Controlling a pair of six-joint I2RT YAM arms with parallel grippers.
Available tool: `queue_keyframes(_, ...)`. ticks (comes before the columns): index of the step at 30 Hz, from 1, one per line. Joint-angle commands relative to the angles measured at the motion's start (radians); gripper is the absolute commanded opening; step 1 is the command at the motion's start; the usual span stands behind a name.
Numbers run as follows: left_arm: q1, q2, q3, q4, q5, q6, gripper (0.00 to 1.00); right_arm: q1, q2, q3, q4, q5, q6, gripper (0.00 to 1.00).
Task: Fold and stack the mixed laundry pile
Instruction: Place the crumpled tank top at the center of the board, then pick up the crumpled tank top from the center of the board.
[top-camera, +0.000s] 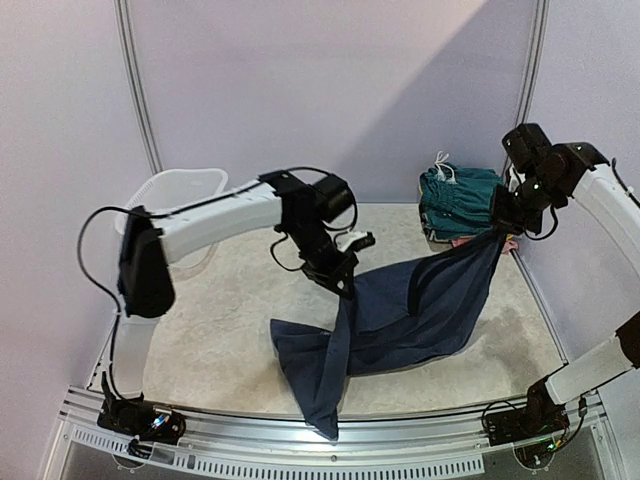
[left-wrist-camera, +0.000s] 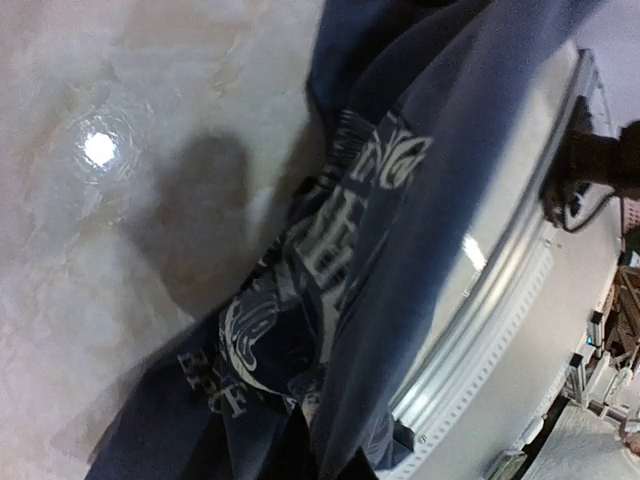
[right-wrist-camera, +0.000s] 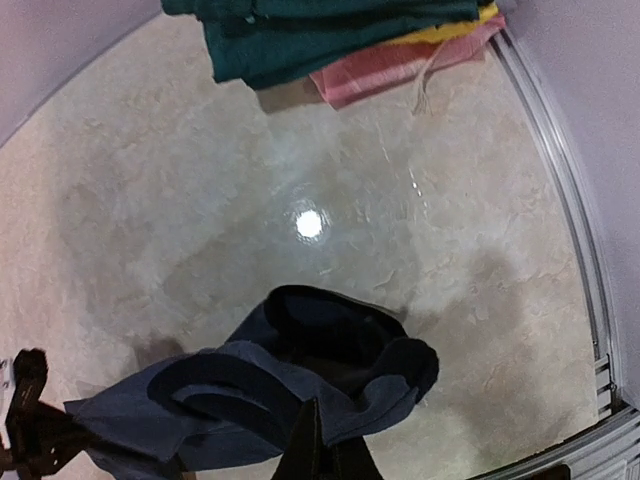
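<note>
A navy T-shirt (top-camera: 420, 310) hangs stretched between my two grippers above the table. My left gripper (top-camera: 345, 282) is shut on its left part, and a long fold drops from there to the near edge. In the left wrist view the shirt's white print (left-wrist-camera: 330, 250) shows just above the gripper (left-wrist-camera: 320, 462). My right gripper (top-camera: 497, 230) is shut on the shirt's upper right corner, higher up. In the right wrist view the navy cloth (right-wrist-camera: 300, 380) bunches round the closed fingertips (right-wrist-camera: 318, 452). Folded dark teal shorts (top-camera: 460, 198) with a white drawstring lie at the back right.
Pink cloth (right-wrist-camera: 400, 72) and yellow cloth (right-wrist-camera: 450, 30) lie under the teal shorts (right-wrist-camera: 330, 40). A white plastic tub (top-camera: 180, 195) stands at the back left. The table's metal rail (top-camera: 400, 455) runs along the near edge, and walls close the back and the right side.
</note>
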Motion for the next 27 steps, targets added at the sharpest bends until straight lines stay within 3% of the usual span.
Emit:
queue_keyframes(1,0.024,0.195,0.164,-0.045,-0.023,-0.048,0.04,-0.050,-0.001,-0.153,0.167,-0.149,-0.071,0.00)
queue_keyframes(4,0.023,0.308,0.264,-0.055,-0.016,-0.084,0.07,-0.073,0.036,-0.224,0.237,-0.236,-0.096,0.00)
queue_keyframes(6,0.023,0.338,0.285,-0.056,-0.054,-0.106,0.14,-0.101,0.077,-0.231,0.237,-0.266,-0.105,0.03)
queue_keyframes(9,0.024,0.316,0.272,-0.063,-0.156,-0.134,0.31,-0.150,0.124,-0.215,0.220,-0.303,-0.127,0.25)
queue_keyframes(12,0.023,0.224,0.195,-0.057,-0.274,-0.154,0.51,-0.163,0.134,-0.172,0.179,-0.307,-0.156,0.61)
queue_keyframes(14,0.022,0.145,0.128,-0.049,-0.345,-0.162,0.69,-0.163,0.126,-0.142,0.146,-0.308,-0.169,0.72)
queue_keyframes(18,0.001,-0.013,-0.003,-0.073,-0.453,-0.164,0.85,-0.153,0.079,-0.179,0.151,-0.464,-0.158,0.75)
queue_keyframes(21,-0.052,-0.133,-0.133,-0.076,-0.511,-0.155,0.86,-0.096,0.021,-0.283,0.236,-0.588,-0.110,0.71)
queue_keyframes(27,-0.203,-0.280,-0.392,-0.027,-0.523,-0.207,0.83,0.066,0.017,-0.478,0.479,-0.685,0.042,0.60)
